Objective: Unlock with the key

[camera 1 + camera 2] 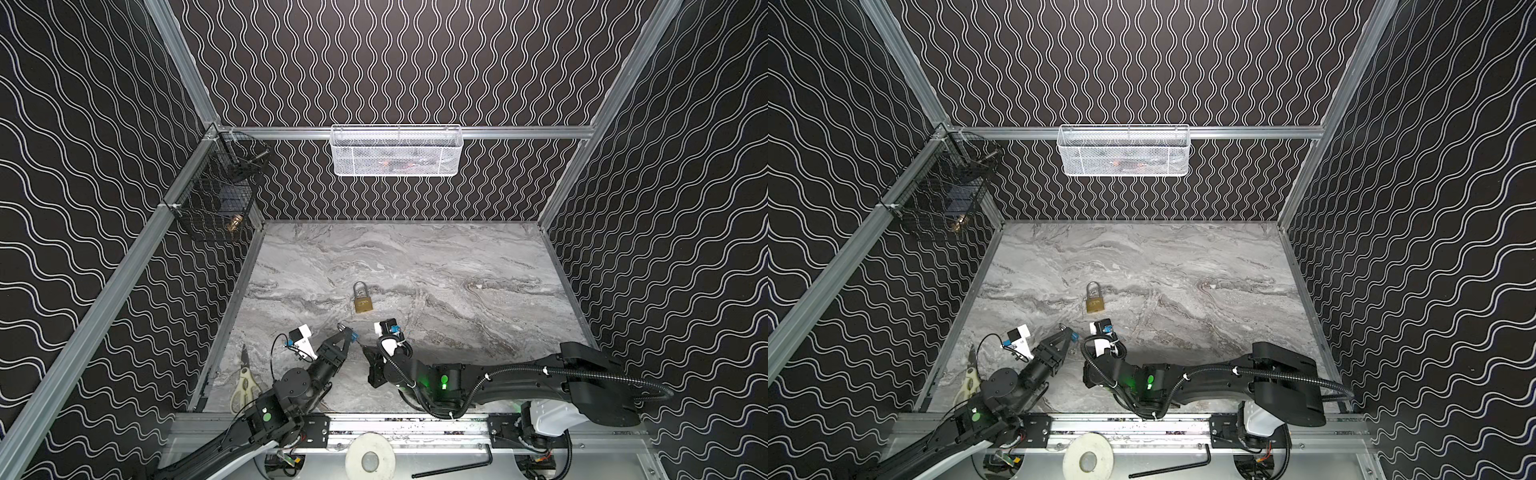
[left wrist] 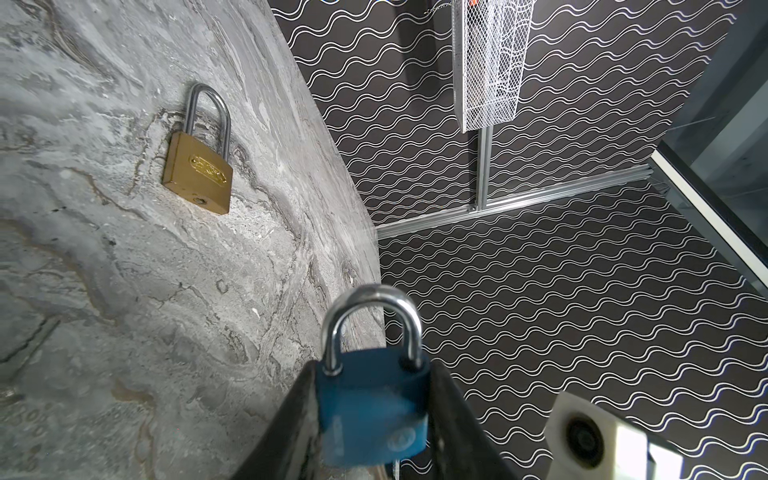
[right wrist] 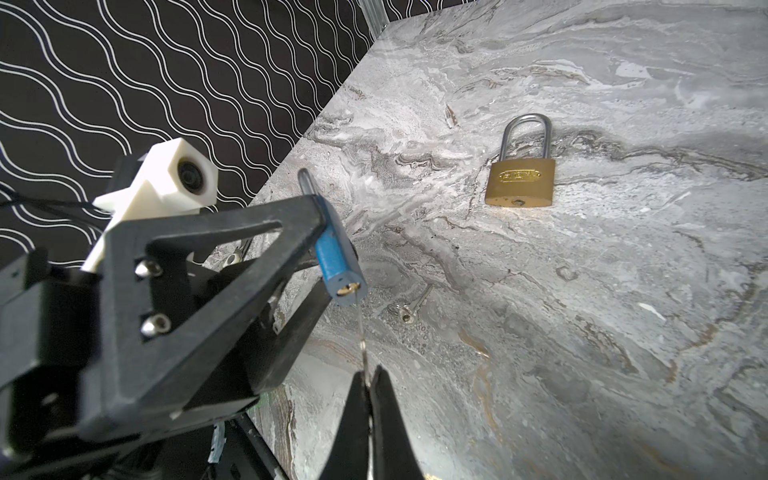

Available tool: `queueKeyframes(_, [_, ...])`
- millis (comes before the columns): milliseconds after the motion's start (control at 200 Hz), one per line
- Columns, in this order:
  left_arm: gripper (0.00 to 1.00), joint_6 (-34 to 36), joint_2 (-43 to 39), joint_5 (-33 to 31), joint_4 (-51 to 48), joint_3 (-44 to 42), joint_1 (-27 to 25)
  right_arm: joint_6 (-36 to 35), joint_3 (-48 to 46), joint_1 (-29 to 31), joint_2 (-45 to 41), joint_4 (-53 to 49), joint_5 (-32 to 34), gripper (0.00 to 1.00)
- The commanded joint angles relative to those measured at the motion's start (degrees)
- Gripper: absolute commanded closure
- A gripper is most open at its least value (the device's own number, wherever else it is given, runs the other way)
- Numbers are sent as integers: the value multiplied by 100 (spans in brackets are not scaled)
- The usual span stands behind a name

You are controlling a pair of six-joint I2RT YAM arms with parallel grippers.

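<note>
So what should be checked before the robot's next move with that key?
1. Blue padlock clamped in the left gripper: ok.
2. Key pinched in the shut right gripper: ok.
3. Keyhole facing the key: ok.
4. Key tip inside the keyhole: cannot tell.
5. Shackle released: not ok, both legs seated.
6. Brass padlock and spare key lying apart from both grippers: ok.

We can read no text here. The brass padlock point(image 3: 520, 183) bears an embossed oval plate, its lettering illegible; the blue padlock point(image 2: 370, 409), near it, shows a blurred round mark.
</note>
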Motion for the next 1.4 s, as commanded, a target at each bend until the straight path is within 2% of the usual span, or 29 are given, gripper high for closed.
queueKeyframes(0, [100, -20, -1, 64, -162, -43, -2, -38, 61, 0, -62, 193, -24, 100])
queueKeyframes(1121, [100, -61, -1, 99, -114, -43, -2, -37, 32, -53, -33, 302, -170, 100])
queueKeyframes(1396, [100, -58, -1, 116, -35, -42, -3, -85, 492, -46, 265, -336, 56, 100])
